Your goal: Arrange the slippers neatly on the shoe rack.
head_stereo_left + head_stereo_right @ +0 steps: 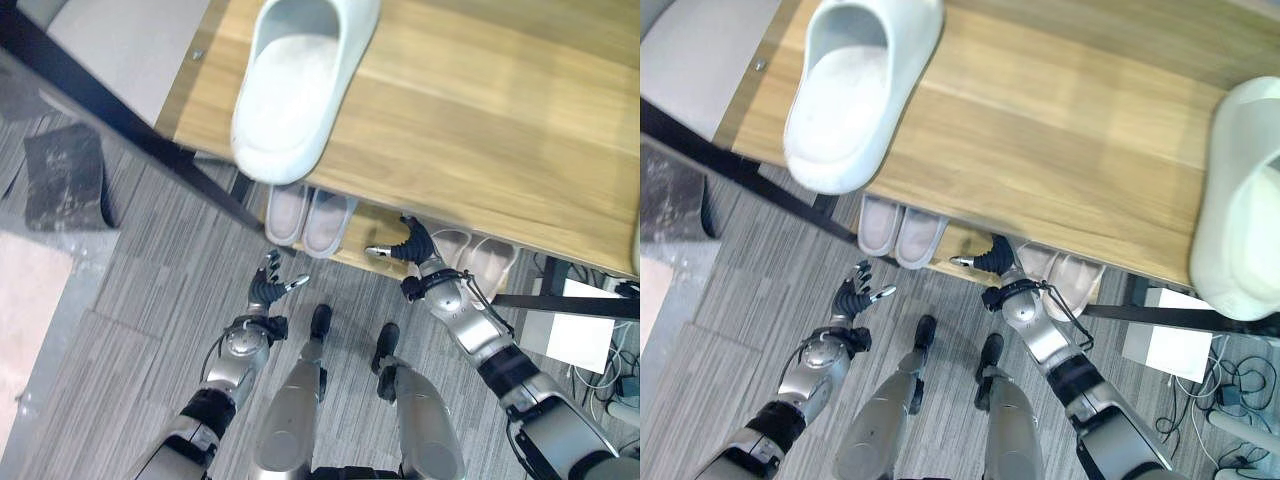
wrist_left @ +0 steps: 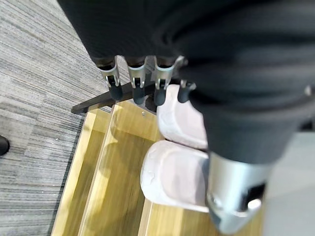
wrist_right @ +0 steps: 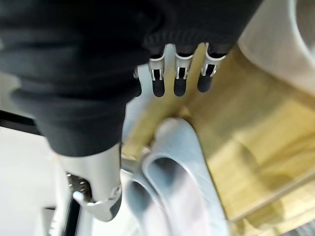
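One pale grey slipper [image 1: 298,85] lies on the wooden top board of the shoe rack [image 1: 480,110], its heel over the front edge. A second pale slipper [image 1: 1240,200] lies at the board's right end. On the lower shelf sit a pinkish pair [image 1: 306,218] on the left and another pair [image 1: 474,258] on the right. My right hand [image 1: 412,246] is open, fingers spread, at the lower shelf's front edge between the two pairs. My left hand [image 1: 268,288] hangs open above the floor, just in front of the left pair [image 2: 177,147]. Neither hand holds anything.
A black frame bar [image 1: 120,110] of the rack slants across the left side. A dark mat [image 1: 65,175] lies on the grey carpet at the left. A white box [image 1: 580,335] and loose cables [image 1: 1240,385] sit on the floor at the right.
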You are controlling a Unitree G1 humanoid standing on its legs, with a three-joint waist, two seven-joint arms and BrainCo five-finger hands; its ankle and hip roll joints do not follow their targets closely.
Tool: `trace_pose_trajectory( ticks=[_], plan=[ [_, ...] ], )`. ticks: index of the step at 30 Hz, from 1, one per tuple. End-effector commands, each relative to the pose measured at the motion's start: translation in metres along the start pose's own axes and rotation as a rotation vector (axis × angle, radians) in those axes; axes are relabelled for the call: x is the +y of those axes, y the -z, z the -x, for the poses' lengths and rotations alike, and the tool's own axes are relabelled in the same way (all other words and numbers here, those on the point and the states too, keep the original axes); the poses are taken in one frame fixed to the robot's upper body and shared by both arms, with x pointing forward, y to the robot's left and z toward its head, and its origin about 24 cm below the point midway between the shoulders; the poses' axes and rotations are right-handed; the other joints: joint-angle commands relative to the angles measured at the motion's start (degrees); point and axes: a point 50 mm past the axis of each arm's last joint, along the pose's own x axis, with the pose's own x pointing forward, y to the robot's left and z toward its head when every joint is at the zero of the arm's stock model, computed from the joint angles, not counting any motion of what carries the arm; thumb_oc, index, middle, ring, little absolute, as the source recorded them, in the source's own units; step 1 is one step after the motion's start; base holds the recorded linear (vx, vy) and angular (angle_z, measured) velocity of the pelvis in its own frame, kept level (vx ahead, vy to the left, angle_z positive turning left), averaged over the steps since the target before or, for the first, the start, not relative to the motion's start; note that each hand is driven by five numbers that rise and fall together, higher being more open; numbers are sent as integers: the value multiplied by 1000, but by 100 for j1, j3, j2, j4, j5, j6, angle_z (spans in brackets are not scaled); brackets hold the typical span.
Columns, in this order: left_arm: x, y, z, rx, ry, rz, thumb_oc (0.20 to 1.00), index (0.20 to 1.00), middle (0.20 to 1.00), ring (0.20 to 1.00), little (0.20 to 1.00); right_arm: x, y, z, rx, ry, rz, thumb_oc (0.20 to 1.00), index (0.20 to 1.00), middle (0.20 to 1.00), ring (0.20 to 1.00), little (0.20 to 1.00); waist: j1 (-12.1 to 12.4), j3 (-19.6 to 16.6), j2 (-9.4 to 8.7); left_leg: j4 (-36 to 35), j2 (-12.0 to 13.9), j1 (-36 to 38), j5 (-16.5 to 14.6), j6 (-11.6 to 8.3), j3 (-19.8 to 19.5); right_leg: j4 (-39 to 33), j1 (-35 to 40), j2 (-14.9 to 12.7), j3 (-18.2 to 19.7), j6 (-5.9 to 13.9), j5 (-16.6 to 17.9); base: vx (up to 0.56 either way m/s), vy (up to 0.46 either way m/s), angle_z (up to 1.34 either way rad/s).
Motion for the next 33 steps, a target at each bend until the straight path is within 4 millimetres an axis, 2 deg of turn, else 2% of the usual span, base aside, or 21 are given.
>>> trace_pose_trajectory(
  ticks=[1, 3, 4, 5, 8, 11, 12, 13, 15, 19, 22, 23, 28, 33],
  plan=[
    [-5, 11, 9, 4, 32, -12, 1000, 1000, 1000, 1000, 1000, 13, -2, 14, -49, -79, -84, 1000, 1000, 1000, 1000, 1000, -41, -637, -104, -151, 55, 189, -245, -150, 315, -650, 319, -398, 18, 566, 504, 143, -11, -6],
    [2, 28, 18, 58, 29, -23, 1000, 1000, 1000, 1000, 1000, 13, 11, 39, -12, -129, -159, 1000, 1000, 1000, 1000, 1000, -139, -869, -65, -327, 50, 504, -252, -157, 402, -839, 572, -364, 55, 598, 525, 150, -24, -10],
    [2, 28, 18, 59, 29, -23, 1000, 1000, 1000, 1000, 1000, 13, 11, 39, -10, -129, -159, 1000, 1000, 1000, 1000, 1000, -136, -870, -63, -335, 51, 516, -251, -157, 403, -846, 583, -362, 56, 598, 527, 141, 1, -15],
    [7, 36, 24, 86, 21, -21, 1000, 1000, 1000, 1000, 1000, 12, 19, 55, 23, -142, -237, 1000, 1000, 1000, 1000, 1000, -189, -1010, -24, -427, 54, 704, -269, -153, 455, -937, 724, -339, 107, 610, 533, 140, 3, -16],
    [13, 47, 33, 127, 23, -28, 1000, 1000, 1000, 1000, 1000, 13, 26, 75, 61, -193, -315, 1000, 1000, 1000, 1000, 1000, -260, -1228, 5, -555, 85, 975, -305, -154, 554, -1102, 927, -287, 187, 624, 541, 150, -7, -18],
    [17, 55, 41, 154, 27, -30, 1000, 1000, 1000, 1000, 1000, 8, 33, 95, 98, -237, -297, 1000, 1000, 1000, 1000, 1000, -338, -1433, 32, -657, 110, 1170, -335, -161, 631, -1249, 1089, -239, 246, 634, 555, 112, -17, -12],
    [16, 56, 41, 155, 27, -30, 1000, 1000, 1000, 1000, 1000, 8, 33, 95, 99, -237, -297, 1000, 1000, 1000, 1000, 1000, -335, -1435, 35, -659, 111, 1175, -336, -162, 632, -1254, 1094, -237, 247, 634, 557, 116, -30, -18],
    [15, 60, 46, 170, 46, -33, 1000, 1000, 1000, 1000, 1000, 4, 44, 113, 159, -253, -278, 1000, 1000, 1000, 1000, 1000, -389, -1543, 45, -694, 130, 1288, -359, -167, 674, -1340, 1195, -204, 284, 634, 563, 112, -38, -20],
    [12, 64, 50, 182, 68, -35, 1000, 1000, 1000, 1000, 1000, 1, 60, 132, 245, -251, -228, 1000, 1000, 1000, 1000, 1000, -454, -1638, 62, -715, 143, 1372, -379, -176, 689, -1405, 1282, -173, 311, 638, 553, 120, -50, -13],
    [8, 65, 54, 183, 101, -42, 1000, 1000, 1000, 1000, 1000, -2, 78, 152, 348, -229, -168, 1000, 1000, 1000, 1000, 1000, -532, -1734, 86, -715, 180, 1453, -420, -197, 736, -1506, 1380, -129, 353, 637, 554, 52, -39, -7],
    [0, 64, 55, 176, 162, -86, 1000, 1000, 1000, 1000, 1000, -9, 99, 172, 461, -213, -53, 1000, 1000, 1000, 1000, 1000, -637, -1778, 109, -715, 214, 1498, -451, -219, 819, -1569, 1407, -79, 440, 629, 549, 44, -49, -22],
    [-6, 64, 56, 174, 210, -117, 1000, 1000, 1000, 1000, 1000, -13, 108, 184, 519, -206, 4, 1000, 1000, 1000, 1000, 1000, -707, -1798, 106, -715, 236, 1538, -479, -216, 864, -1628, 1437, -40, 501, 620, 551, 43, -68, -18],
    [-32, 56, 57, 132, 385, -214, 1000, 1000, 1000, 1000, 1000, -18, 135, 215, 693, -164, 50, 1000, 1000, 1000, 1000, 1000, -905, -1802, 137, -715, 297, 1583, -518, -223, 1030, -1685, 1426, 23, 684, 611, 549, 20, -39, -24],
    [-65, 31, 53, 9, 619, -369, 1000, 1000, 1000, 1000, 1000, -20, 146, 217, 759, -118, 25, 1000, 1000, 1000, 1000, 1000, -1059, -1741, 218, -715, 313, 1564, -534, -229, 1109, -1681, 1365, 58, 790, 600, 541, -10, -8, -15]
  ],
)
